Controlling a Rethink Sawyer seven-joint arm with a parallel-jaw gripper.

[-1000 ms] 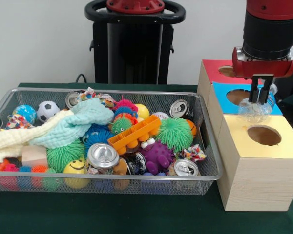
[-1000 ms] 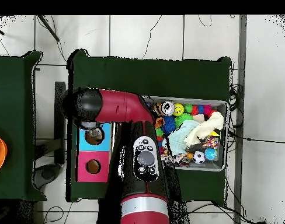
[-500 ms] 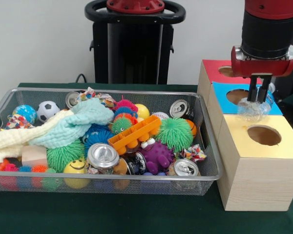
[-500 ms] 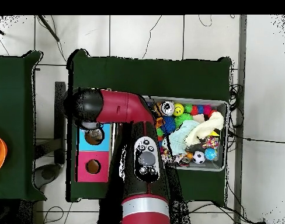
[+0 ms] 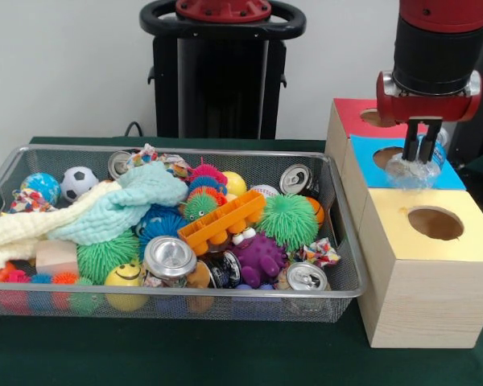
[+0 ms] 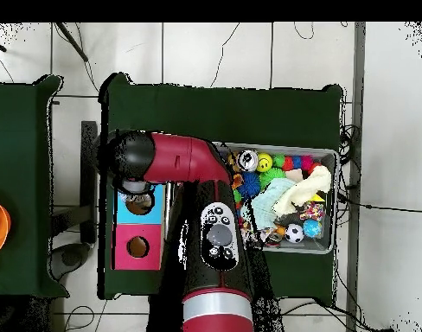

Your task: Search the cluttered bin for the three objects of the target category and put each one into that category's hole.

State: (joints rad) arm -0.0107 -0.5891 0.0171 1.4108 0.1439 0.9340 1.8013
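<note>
In the front view my gripper [image 5: 419, 158] hangs over the blue-topped box [image 5: 369, 153], shut on a wad of clear wrinkly plastic with blue patches [image 5: 409, 171]. The wad hangs just above that box's round hole [image 5: 392, 157]. The silver wire-mesh bin [image 5: 338, 241] stands to the left, full of toys; no other plastic wad shows in it. In the overhead view the arm [image 6: 175, 160] covers the gripper and the wad; the bin [image 6: 329, 246] shows to its right.
A red-topped box [image 5: 350, 115] stands behind the blue one, a yellow-topped box [image 5: 435, 221] with a hole in front. The bin holds silver cans [image 5: 170, 256], spiky balls [image 5: 287, 219], an orange tray [image 5: 221, 221] and cloths [image 5: 121, 207]. The black pedestal [image 5: 221, 72] stands behind.
My gripper has shifted slightly towards the blue box's hole, still holding the plastic wad.
</note>
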